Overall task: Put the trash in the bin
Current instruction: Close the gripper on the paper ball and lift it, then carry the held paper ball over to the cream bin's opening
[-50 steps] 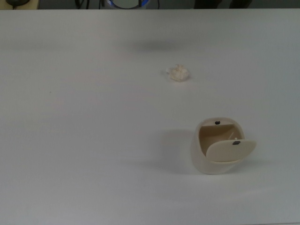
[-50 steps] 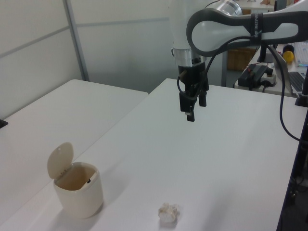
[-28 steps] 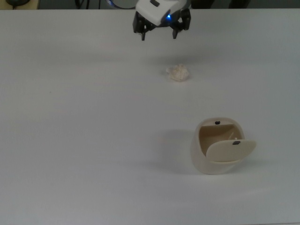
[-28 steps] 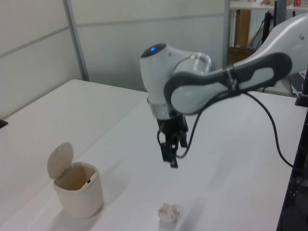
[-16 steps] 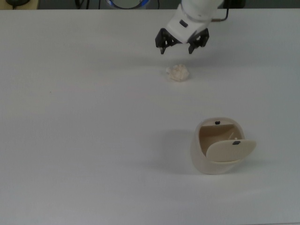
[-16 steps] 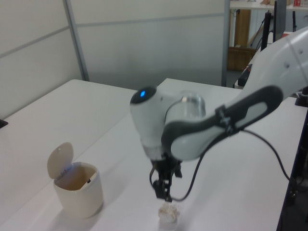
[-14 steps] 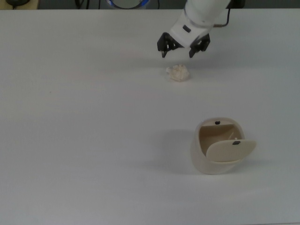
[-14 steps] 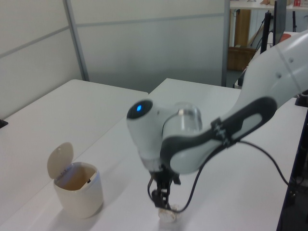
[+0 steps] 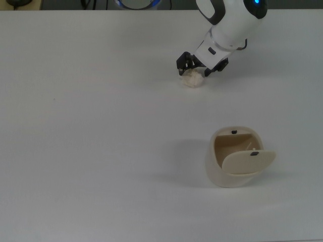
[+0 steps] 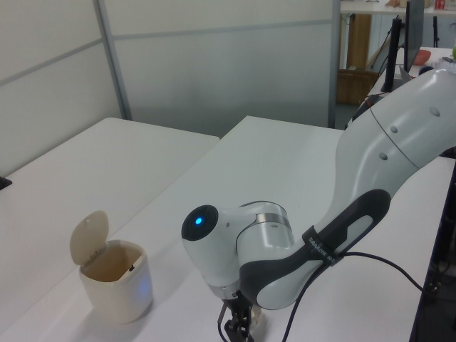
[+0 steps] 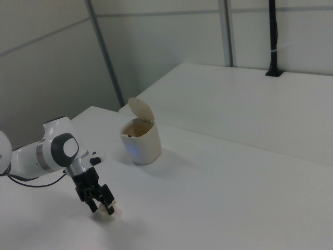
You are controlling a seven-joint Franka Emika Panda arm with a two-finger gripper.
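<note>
The trash [image 9: 192,79], a small crumpled off-white paper wad, lies on the white table [image 9: 91,131] toward the top view's upper middle. My gripper [image 9: 198,70] is down at the wad, open, with its black fingers on either side of it. The right view shows the gripper [image 11: 100,204] low over the table with the wad [image 11: 107,213] at its tips. In the left view the gripper [image 10: 238,332] sits at the bottom edge and hides the wad. The cream-beige bin [image 9: 233,160] stands apart with its flap lid swung open, as the left view's bin [image 10: 114,281] and the right view's bin [image 11: 141,139] also show.
The white arm [image 10: 299,249] bends low over the table from the left view's right. A second white table [image 11: 250,99] adjoins behind the bin in the right view. Grey partition walls [image 10: 214,57] stand behind, and cables and equipment [image 10: 434,85] crowd the left view's right edge.
The gripper has dropped from above the table down to the wad and now straddles it. Wad and bin have not moved.
</note>
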